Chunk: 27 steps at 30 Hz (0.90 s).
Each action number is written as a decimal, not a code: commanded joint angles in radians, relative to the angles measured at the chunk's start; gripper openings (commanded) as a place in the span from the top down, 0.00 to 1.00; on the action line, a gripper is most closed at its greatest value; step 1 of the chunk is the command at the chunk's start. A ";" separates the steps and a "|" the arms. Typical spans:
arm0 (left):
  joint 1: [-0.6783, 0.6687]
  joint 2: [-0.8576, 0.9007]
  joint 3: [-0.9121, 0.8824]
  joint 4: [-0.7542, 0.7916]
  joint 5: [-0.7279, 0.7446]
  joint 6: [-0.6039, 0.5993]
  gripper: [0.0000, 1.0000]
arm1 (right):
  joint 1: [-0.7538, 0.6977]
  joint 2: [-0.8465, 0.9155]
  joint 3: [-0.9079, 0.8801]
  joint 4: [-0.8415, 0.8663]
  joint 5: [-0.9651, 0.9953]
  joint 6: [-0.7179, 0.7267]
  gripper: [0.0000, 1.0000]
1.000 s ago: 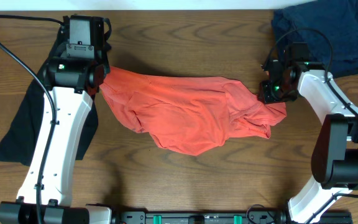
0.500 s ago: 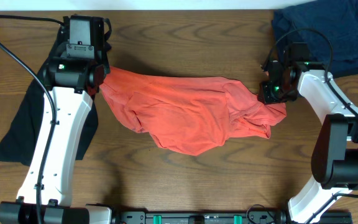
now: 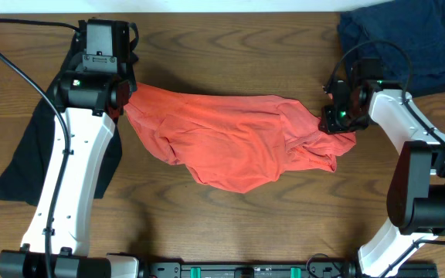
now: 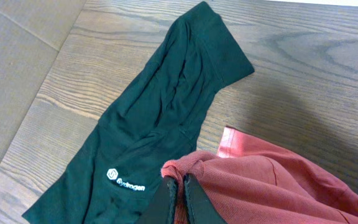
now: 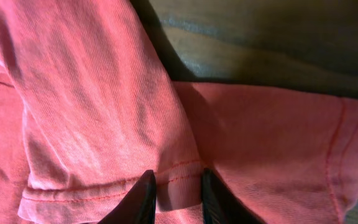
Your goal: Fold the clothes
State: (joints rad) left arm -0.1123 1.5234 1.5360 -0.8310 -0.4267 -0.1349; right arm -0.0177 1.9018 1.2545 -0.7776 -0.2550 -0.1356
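Observation:
The coral-red T-shirt (image 3: 238, 143) lies crumpled across the middle of the table, stretched between both grippers. My left gripper (image 3: 123, 104) is shut on a bunched bit of its left end, which shows between the jaws in the left wrist view (image 4: 180, 186). My right gripper (image 3: 332, 122) is closing on the shirt's right end, the jaws around a fold with a stitched hem (image 5: 178, 177). The black shirt (image 3: 22, 162) lies at the left under my left arm. Its small white logo (image 4: 126, 180) shows in the left wrist view. No lettering shows on the red shirt.
A pile of dark navy clothes (image 3: 408, 38) lies at the back right corner, just behind my right arm. The table's left edge (image 4: 48, 68) runs close beside the black shirt. Bare wood (image 3: 230, 62) shows behind and in front of the red shirt.
My right gripper has shifted slightly toward the front. The left arm and the shirt have not moved.

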 commanded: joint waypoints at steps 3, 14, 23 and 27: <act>0.005 -0.007 0.006 -0.002 -0.030 -0.013 0.94 | -0.008 -0.002 -0.017 0.001 -0.015 0.000 0.79; 0.005 -0.008 0.006 0.019 -0.031 -0.013 0.94 | -0.008 -0.022 0.002 0.017 -0.015 0.035 0.99; 0.005 -0.037 0.007 0.094 -0.031 -0.012 0.94 | -0.030 -0.235 0.123 -0.026 -0.014 0.060 0.99; 0.005 -0.060 0.007 0.118 -0.031 -0.012 0.94 | -0.057 -0.339 0.141 -0.051 -0.011 0.060 0.99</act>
State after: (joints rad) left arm -0.1123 1.5074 1.5356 -0.7254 -0.4263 -0.1349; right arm -0.0498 1.6264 1.3758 -0.8131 -0.2592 -0.0906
